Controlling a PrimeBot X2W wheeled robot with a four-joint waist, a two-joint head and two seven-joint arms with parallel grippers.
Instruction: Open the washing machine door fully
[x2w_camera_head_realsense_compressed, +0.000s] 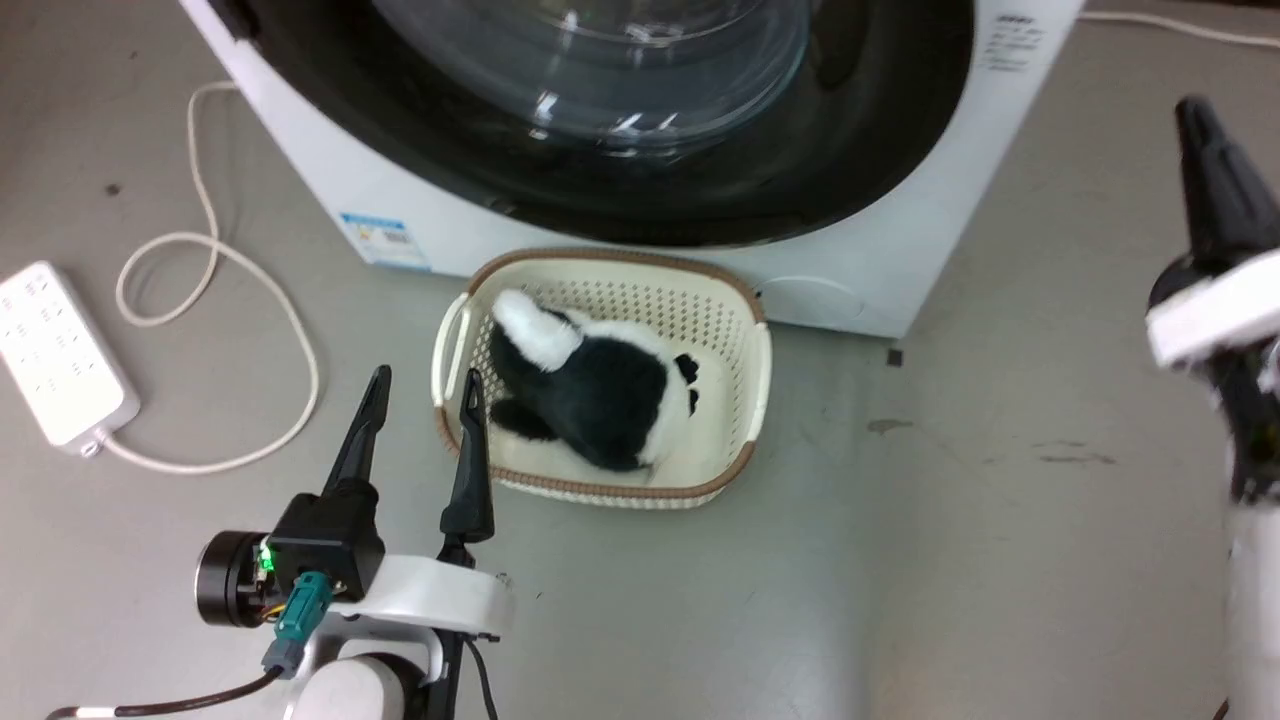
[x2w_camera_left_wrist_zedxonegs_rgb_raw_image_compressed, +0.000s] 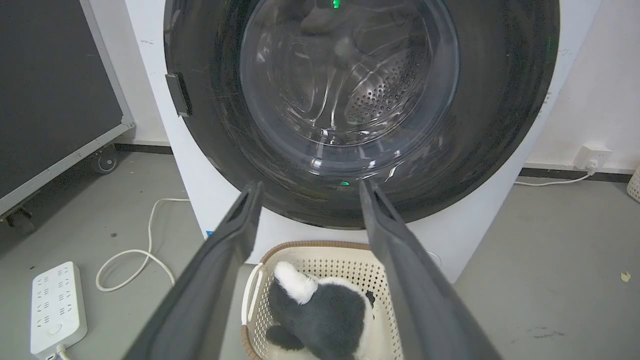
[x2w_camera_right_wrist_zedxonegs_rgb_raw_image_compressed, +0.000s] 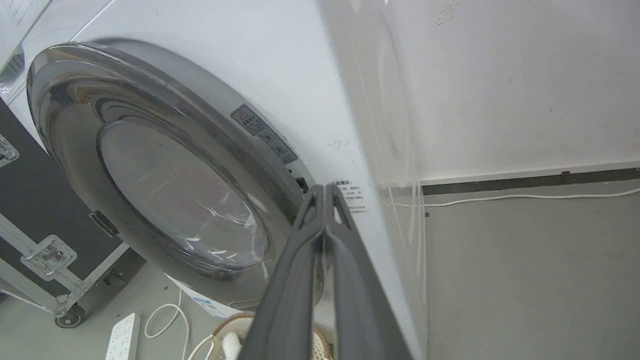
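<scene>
Head view, says the first: where is the washing machine door (x2w_camera_head_realsense_compressed: 850, 150)?

At the top, answers the second, glossy black round its glass bowl, standing ajar from the front of the white washing machine (x2w_camera_head_realsense_compressed: 900, 260). The left wrist view shows a latch tab (x2w_camera_left_wrist_zedxonegs_rgb_raw_image_compressed: 178, 94) on the door's left rim.

And the left gripper (x2w_camera_head_realsense_compressed: 426, 375)?

Its claw is released, fingers spread on nothing. The tips hover by the left rim of the cream basket (x2w_camera_head_realsense_compressed: 755, 370), where a black-and-white plush toy (x2w_camera_head_realsense_compressed: 590, 390) lies. In its own wrist view the two fingers (x2w_camera_left_wrist_zedxonegs_rgb_raw_image_compressed: 220, 260) frame the door's lower rim.

The right gripper (x2w_camera_head_realsense_compressed: 1195, 115)?

Blurred there, off the machine's right side. The right wrist view shows it clenched, fingertips (x2w_camera_right_wrist_zedxonegs_rgb_raw_image_compressed: 312, 220) pressed together and empty, near the machine's front right corner; contact cannot be told.

On the floor?

A white power strip (x2w_camera_head_realsense_compressed: 60, 360) and its looped cable (x2w_camera_head_realsense_compressed: 300, 330), to the left.
</scene>
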